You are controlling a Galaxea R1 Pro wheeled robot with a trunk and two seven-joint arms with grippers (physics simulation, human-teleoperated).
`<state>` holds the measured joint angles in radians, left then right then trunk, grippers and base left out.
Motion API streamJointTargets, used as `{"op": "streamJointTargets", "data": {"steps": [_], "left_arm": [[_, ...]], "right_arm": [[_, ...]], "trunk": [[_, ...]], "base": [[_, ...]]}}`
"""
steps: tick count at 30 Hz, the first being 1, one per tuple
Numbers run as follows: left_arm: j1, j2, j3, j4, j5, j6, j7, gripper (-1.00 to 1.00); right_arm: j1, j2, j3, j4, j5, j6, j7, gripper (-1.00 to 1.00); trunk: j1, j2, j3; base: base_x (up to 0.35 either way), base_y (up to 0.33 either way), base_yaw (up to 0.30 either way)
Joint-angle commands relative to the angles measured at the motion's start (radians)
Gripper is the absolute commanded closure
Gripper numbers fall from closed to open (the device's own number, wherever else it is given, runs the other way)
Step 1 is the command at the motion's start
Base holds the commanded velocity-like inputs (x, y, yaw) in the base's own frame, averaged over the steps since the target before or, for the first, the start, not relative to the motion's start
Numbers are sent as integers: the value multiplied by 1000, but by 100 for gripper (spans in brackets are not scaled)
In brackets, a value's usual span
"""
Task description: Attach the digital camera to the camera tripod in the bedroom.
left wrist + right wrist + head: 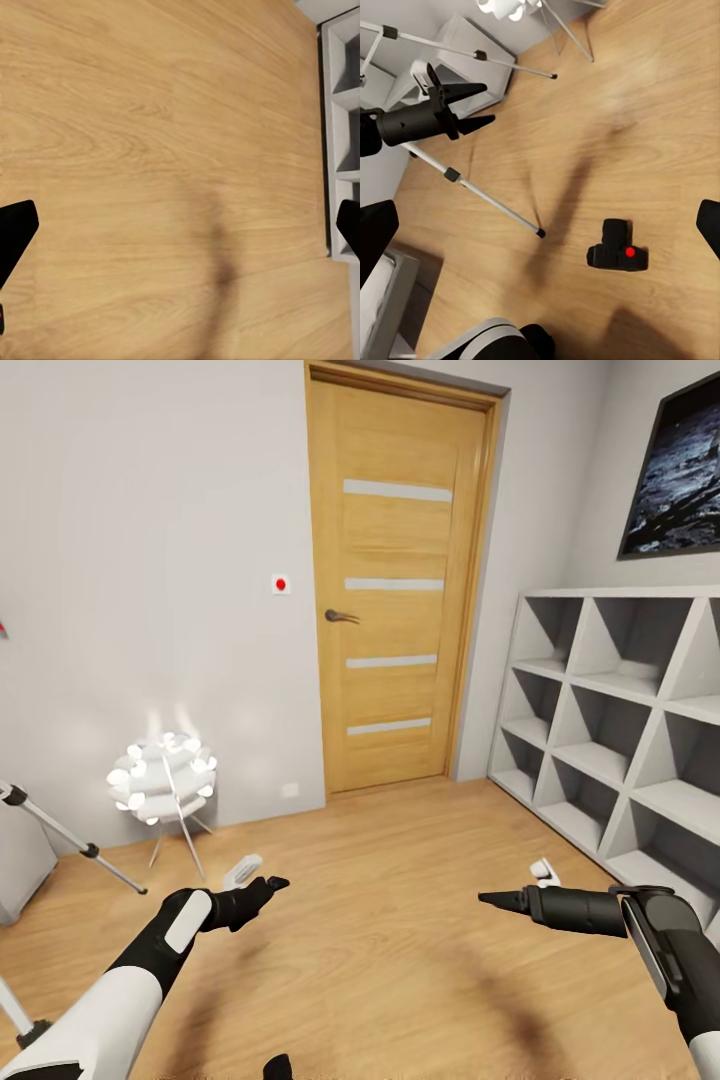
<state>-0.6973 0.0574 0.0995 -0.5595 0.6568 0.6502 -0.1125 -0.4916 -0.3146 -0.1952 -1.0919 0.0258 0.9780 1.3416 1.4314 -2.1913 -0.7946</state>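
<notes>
My left gripper [262, 891] and right gripper [498, 899] both hover empty over the wood floor [400, 900] — jaws spread wide on each. The digital camera [618, 252] lies on the floor near a camera tripod [472, 191] foot — not touching it.

Open floor [645, 135] round digital camera [618, 253]; camera tripod [484, 196] legs crowd one side.

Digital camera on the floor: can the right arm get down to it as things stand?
Probably yes. The digital camera lies alone on bare wood floor, apart from the camera tripod foot; the right gripper's fingertips stand open above it.
</notes>
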Motion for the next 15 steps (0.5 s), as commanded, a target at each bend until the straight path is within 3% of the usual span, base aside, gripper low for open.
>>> {"op": "streamJointTargets", "data": {"steps": [1, 15], "left_arm": [[-1, -1, 5, 0, -2, 7, -4, -100], [-1, -1, 6, 0, 0, 8, -4, -100]], "right_arm": [[-1, 0, -1, 0, 2, 9, 5, -100], [-1, 0, -1, 0, -1, 10, 5, -100]], "trunk": [[4, -8, -4], [57, -106, -48]], "base": [[0, 0, 0], [0, 0, 0]]}}
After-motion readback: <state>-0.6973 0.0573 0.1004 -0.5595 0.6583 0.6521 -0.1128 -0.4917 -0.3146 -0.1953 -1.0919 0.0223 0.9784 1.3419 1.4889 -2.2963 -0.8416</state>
